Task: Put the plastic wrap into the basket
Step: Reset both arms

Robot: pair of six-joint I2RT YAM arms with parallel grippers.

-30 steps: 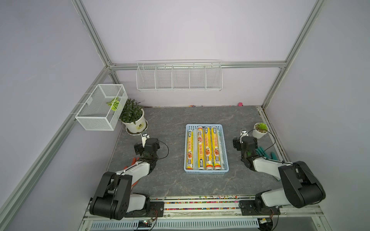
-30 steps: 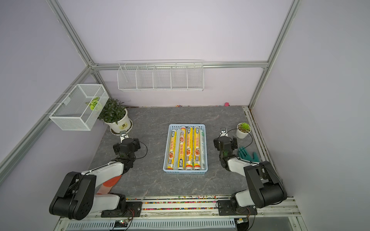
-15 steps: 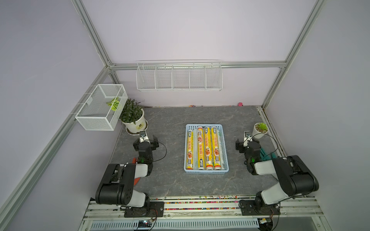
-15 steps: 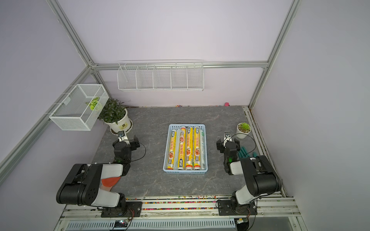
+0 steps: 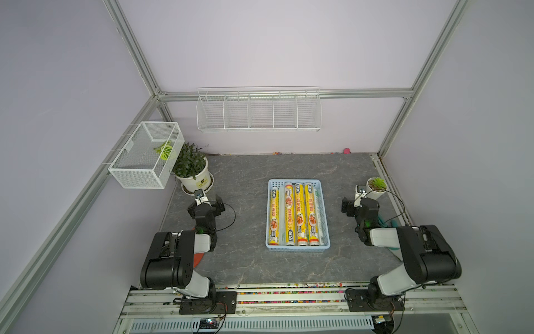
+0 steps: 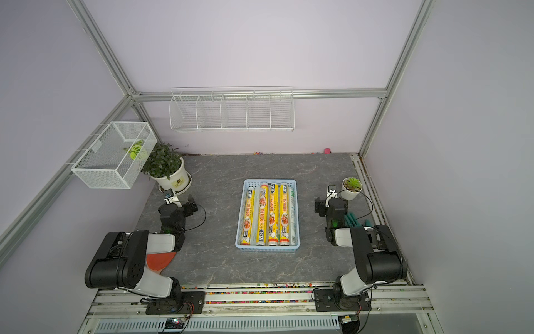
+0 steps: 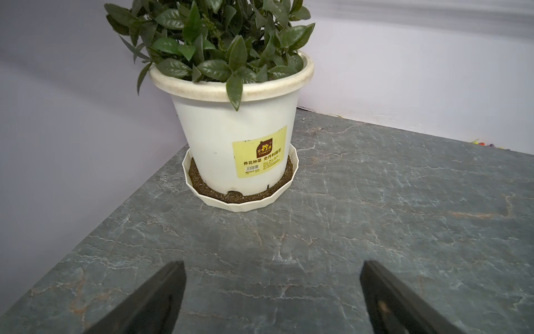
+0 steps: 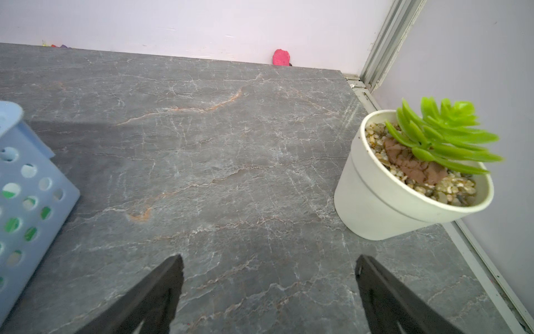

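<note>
The light-blue basket [image 5: 297, 247] [image 6: 267, 248] sits mid-table, and one perforated corner of it [image 8: 31, 202] shows in the right wrist view. Several rolls of plastic wrap lie side by side inside it. Most are yellow [image 5: 297, 214] [image 6: 271, 215], and a translucent white one with green print [image 5: 318, 208] [image 6: 292, 211] lies along the right wall. My left gripper [image 7: 271, 264] is open over bare table, facing a potted plant. My right gripper [image 8: 268, 258] is open and empty, to the right of the basket. Both arms are bent, well apart from the basket.
A leafy plant in a white pot [image 5: 192, 173] [image 7: 239, 144] stands at the back left. A small succulent pot [image 5: 375, 188] [image 8: 404, 191] stands by the right rail. A white wire-mesh box [image 5: 144, 156] and a wire rack [image 5: 258, 111] hang on the walls. A pink bit [image 8: 281, 57] lies at the back wall.
Both arms have shifted only a little. Their grippers have moved slightly outward, away from the basket, and stayed open. The rolls have not moved.
</note>
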